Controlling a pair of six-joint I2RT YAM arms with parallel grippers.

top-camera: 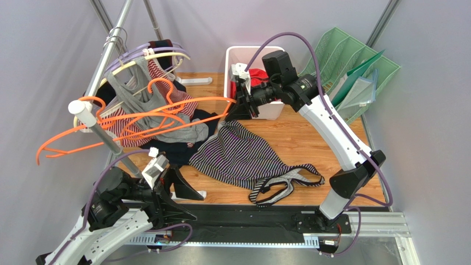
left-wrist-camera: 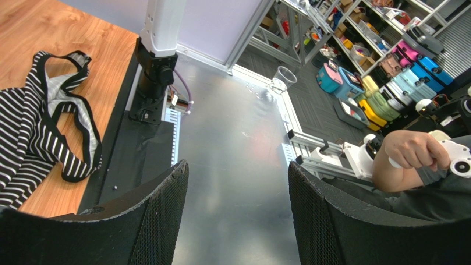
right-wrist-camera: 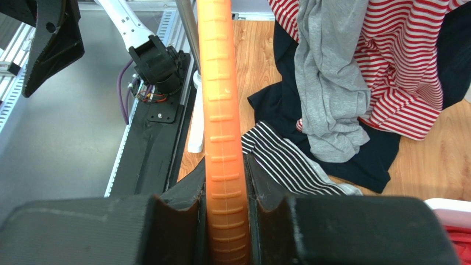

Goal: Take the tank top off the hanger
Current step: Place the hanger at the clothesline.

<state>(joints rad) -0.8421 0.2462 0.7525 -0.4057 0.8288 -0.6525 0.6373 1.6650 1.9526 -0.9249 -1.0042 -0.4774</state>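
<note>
A black-and-white striped tank top [top-camera: 243,157] lies spread on the wooden table, free of any hanger; its straps show in the left wrist view [left-wrist-camera: 38,132]. My right gripper [top-camera: 236,102] is shut on the end of a bare orange hanger [top-camera: 166,110], which reaches left toward the rack. In the right wrist view the ribbed orange hanger [right-wrist-camera: 221,99] is pinched between the fingers of the right gripper [right-wrist-camera: 225,165]. My left gripper [top-camera: 179,190] hovers well above the table's front edge. Its fingers stand open with nothing between them [left-wrist-camera: 237,165].
A clothes rack pole [top-camera: 105,138] at the left carries more orange hangers and a cream hanger [top-camera: 160,55] with a grey garment. Red-striped, grey and navy clothes [top-camera: 182,130] are heaped under it. A white bin [top-camera: 243,51] and a green file rack [top-camera: 359,66] stand at the back.
</note>
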